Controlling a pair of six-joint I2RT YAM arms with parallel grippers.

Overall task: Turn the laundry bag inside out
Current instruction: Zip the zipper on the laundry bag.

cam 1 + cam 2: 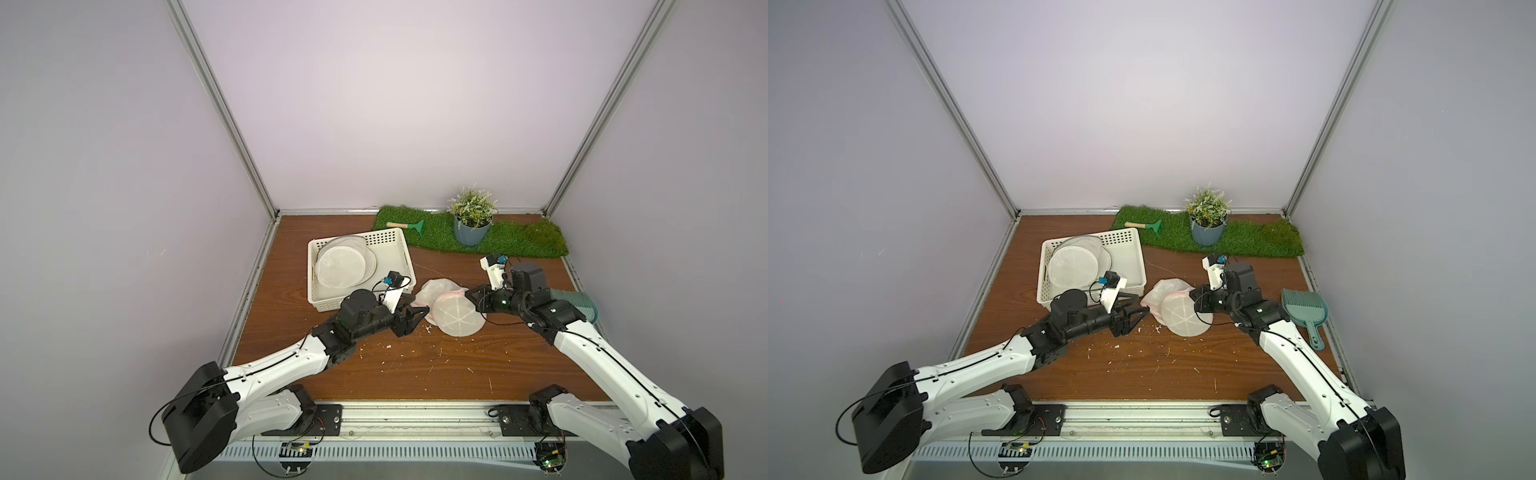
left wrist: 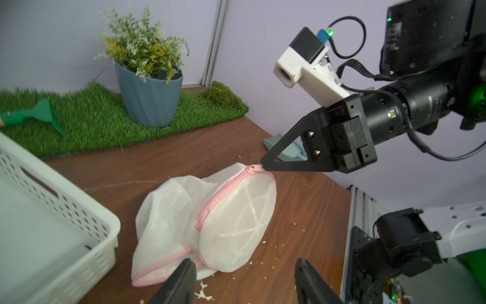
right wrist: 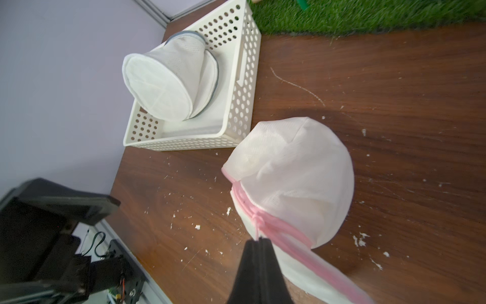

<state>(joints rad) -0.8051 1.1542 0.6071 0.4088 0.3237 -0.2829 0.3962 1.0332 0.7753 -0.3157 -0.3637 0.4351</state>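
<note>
Right wrist: right gripper (image 3: 259, 239) pinches bag (image 3: 294, 179).

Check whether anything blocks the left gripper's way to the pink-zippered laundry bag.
Nothing visible does. The open left gripper sits right at the near edge of the laundry bag; the right gripper pinches the zipper pull on the far side.

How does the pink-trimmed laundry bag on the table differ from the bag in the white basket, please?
The pink-trimmed bag lies on the table; the basket bag sits in the white basket. Trim: pink on the pink-trimmed bag, grey on the basket bag. The right gripper pinches the pink-trimmed bag's zipper; the basket bag is untouched. Both are white mesh.
</note>
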